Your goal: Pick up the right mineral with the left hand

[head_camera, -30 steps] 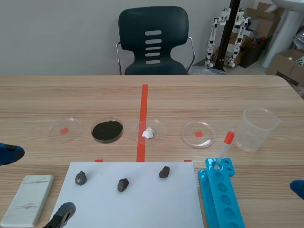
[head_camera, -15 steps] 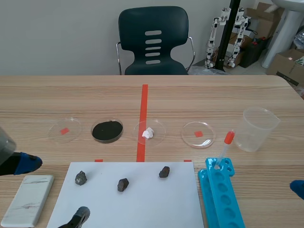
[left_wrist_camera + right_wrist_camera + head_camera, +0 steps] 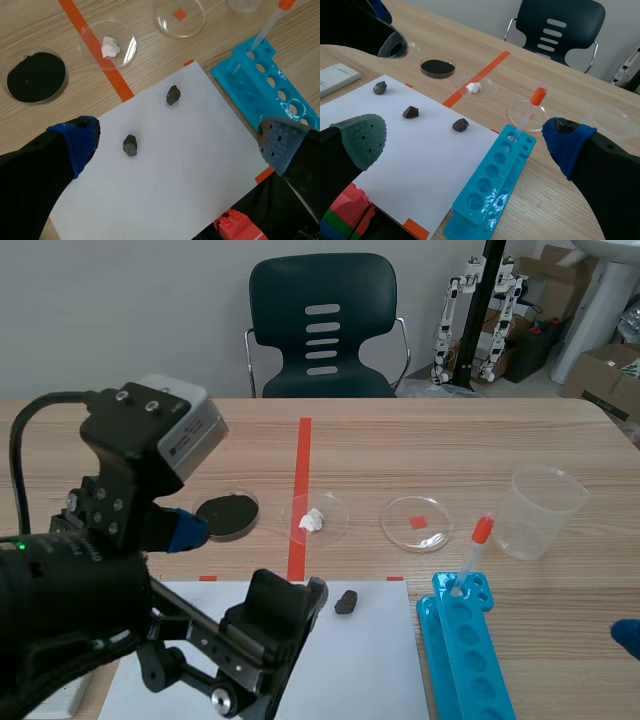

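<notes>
The left gripper (image 3: pixel 179 146) holds its fingers wide apart above the white sheet (image 3: pixel 180 185), with nothing between them. The right mineral (image 3: pixel 173 94) lies ahead of it near the sheet's far edge, with bare paper on every side. The middle mineral (image 3: pixel 130 145) lies well apart from it. The blue rack (image 3: pixel 272 92) lies just beside the sheet's edge. The right gripper (image 3: pixel 465 142) is also wide open. One second ago the left arm was at the table's side; it has now come over the sheet.
</notes>
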### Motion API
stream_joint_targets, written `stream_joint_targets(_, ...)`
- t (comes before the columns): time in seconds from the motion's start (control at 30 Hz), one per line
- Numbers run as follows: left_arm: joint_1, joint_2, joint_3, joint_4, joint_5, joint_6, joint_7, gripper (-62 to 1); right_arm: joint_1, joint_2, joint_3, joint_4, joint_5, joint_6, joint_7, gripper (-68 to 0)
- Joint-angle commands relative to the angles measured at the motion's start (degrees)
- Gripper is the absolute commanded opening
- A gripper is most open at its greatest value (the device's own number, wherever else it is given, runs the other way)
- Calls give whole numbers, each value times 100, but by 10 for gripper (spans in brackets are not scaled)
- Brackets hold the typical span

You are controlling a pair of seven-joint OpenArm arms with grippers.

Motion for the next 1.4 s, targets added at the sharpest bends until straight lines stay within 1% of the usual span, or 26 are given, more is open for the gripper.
stream_joint_targets(0.0, -310, 201, 175, -291, -35, 212, 127, 14, 35, 11, 37, 118, 42, 0, 85, 4)
stream_joint_targets(0.1, -1019, 566, 675, -942, -33, 634, 555, 14, 35, 11, 37, 118, 42, 0, 85, 4)
stream_joint_targets(0.23, -1794, 1156, 1110, -1849, -31, 1008, 1069, 14, 35, 11, 37, 118, 44, 0, 85, 4)
stream_joint_targets(0.37, -2365, 1718, 1349, -2531, -28, 1047, 1473, 14, 35, 11, 37, 118, 44, 0, 85, 4)
stream_joint_targets(0.47, -2664, 2122, 1495, -2957, 2, 1141, 1648, 14, 35, 11, 37, 118, 44, 0, 85, 4)
stream_joint_targets(0.6, -2922, 2632, 1561, -3501, 258, 1156, 1875, 14, 35, 11, 37, 118, 42, 0, 85, 4)
stream_joint_targets(0.73, -3115, 3088, 1565, -4089, 444, 1147, 1928, 14, 35, 11, 37, 118, 44, 0, 85, 4)
stream_joint_targets(0.8, -3226, 3248, 1574, -4380, 603, 1084, 1961, 14, 35, 11, 37, 118, 44, 0, 85, 4)
stream_joint_targets(0.87, -3338, 3383, 1596, -4636, 603, 977, 1961, 14, 35, 11, 37, 118, 44, 0, 85, 4)
stream_joint_targets(0.97, -3475, 3510, 1596, -4946, 697, 975, 2009, 14, 35, 11, 37, 118, 44, 0, 85, 4)
stream_joint_targets(1.27, -3816, 3764, 1596, -5781, 728, 964, 2068, 14, 35, 11, 37, 118, 44, 0, 87, 4)
stream_joint_targets(1.37, -3908, 3818, 1620, -5949, 726, 944, 2087, 14, 35, 11, 37, 118, 44, 0, 85, 4)
